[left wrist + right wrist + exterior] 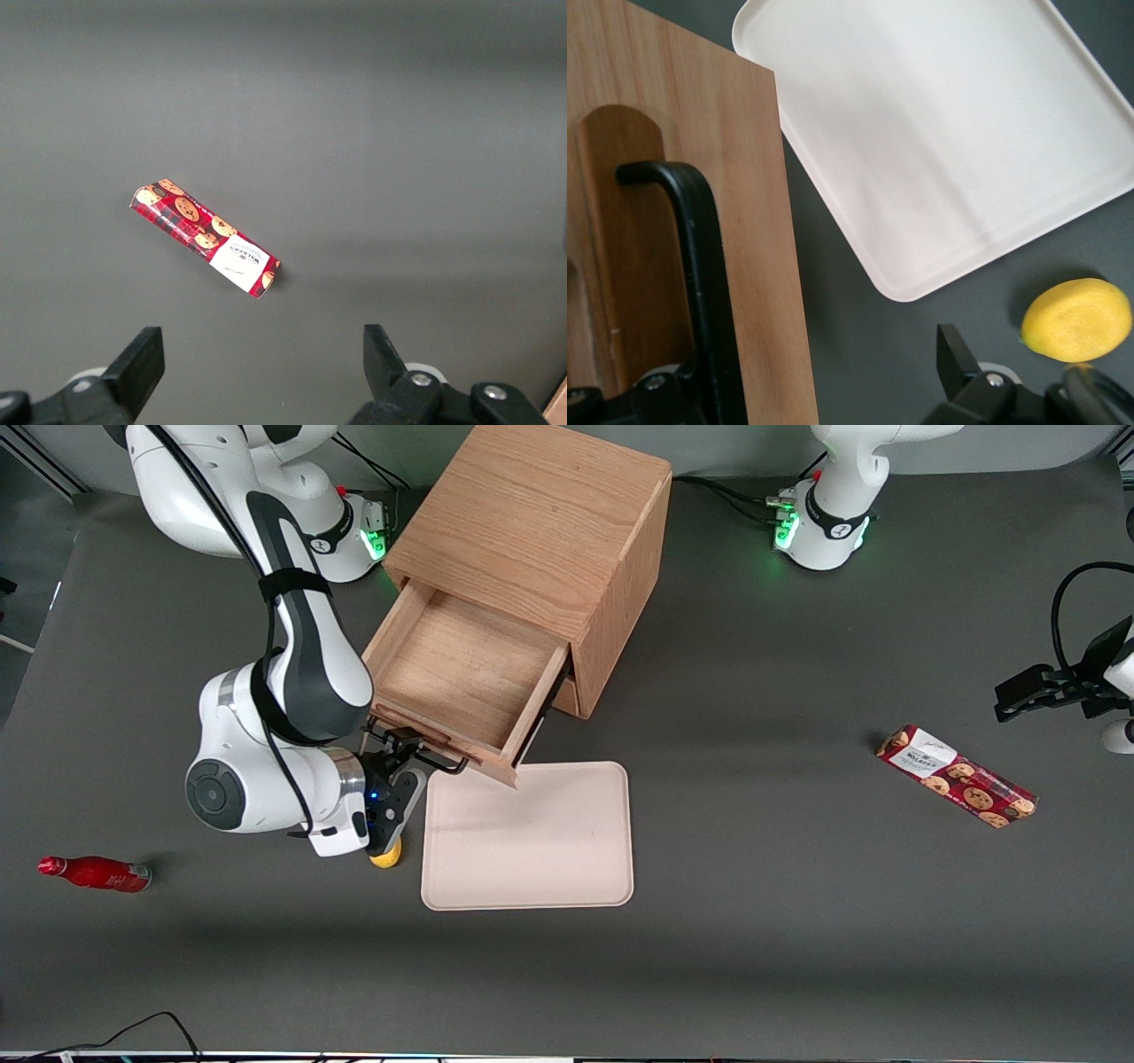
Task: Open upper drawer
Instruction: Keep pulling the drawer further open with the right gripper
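The boxy wooden cabinet [532,514] stands at the back of the table. Its upper drawer [461,669] is pulled far out, and its shallow tray body is bare inside. The thin dark bar handle [443,763] runs along the drawer front. My right gripper [409,755] is in front of the drawer at the handle, with its fingers spread wide. In the right wrist view the handle [700,248] lies against the drawer front [757,266] beside one finger, and the gripper [815,363] straddles the front's edge. The lower drawer is mostly hidden under the upper one.
A cream tray [527,834] lies on the table just in front of the open drawer, also in the right wrist view [948,133]. A lemon [385,857] sits under my wrist. A red bottle [93,873] lies toward the working arm's end, a cookie pack [957,776] toward the parked arm's.
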Motion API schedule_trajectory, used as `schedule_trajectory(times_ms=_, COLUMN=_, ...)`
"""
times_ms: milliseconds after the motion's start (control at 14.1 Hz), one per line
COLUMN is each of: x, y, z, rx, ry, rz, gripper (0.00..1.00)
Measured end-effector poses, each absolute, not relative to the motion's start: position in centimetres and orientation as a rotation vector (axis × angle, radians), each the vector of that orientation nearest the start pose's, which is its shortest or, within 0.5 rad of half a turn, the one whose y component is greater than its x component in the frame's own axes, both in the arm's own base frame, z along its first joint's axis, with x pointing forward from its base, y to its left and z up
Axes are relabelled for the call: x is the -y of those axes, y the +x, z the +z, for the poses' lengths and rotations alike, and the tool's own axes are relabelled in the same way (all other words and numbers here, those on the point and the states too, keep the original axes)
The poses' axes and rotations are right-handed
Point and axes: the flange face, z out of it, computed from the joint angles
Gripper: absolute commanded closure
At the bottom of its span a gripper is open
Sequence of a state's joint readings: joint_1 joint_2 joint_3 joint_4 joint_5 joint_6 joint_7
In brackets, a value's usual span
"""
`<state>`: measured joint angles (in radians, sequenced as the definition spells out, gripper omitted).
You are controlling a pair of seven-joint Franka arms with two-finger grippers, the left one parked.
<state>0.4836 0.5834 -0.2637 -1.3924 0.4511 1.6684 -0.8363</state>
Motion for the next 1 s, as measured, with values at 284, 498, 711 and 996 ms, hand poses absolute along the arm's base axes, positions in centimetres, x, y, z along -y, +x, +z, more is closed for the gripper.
schedule_trajectory(times_ms=284, x=-21.0, y=65.7, z=35.9, rx=1.255, ry=-2.450, rz=0.233, gripper=0.00)
schedule_trajectory(times_ms=498, x=-20.2, y=66.3, z=35.9, rx=1.244, ry=-2.459, rz=0.222, gripper=0.00)
schedule_trajectory(times_ms=711, x=-19.6, y=66.8, z=36.0, rx=1.238, ry=-2.465, rz=0.209, gripper=0.00)
schedule_trajectory(times_ms=996, x=-19.2, y=67.3, z=36.0, rx=1.235, ry=-2.471, rz=0.200, gripper=0.00)
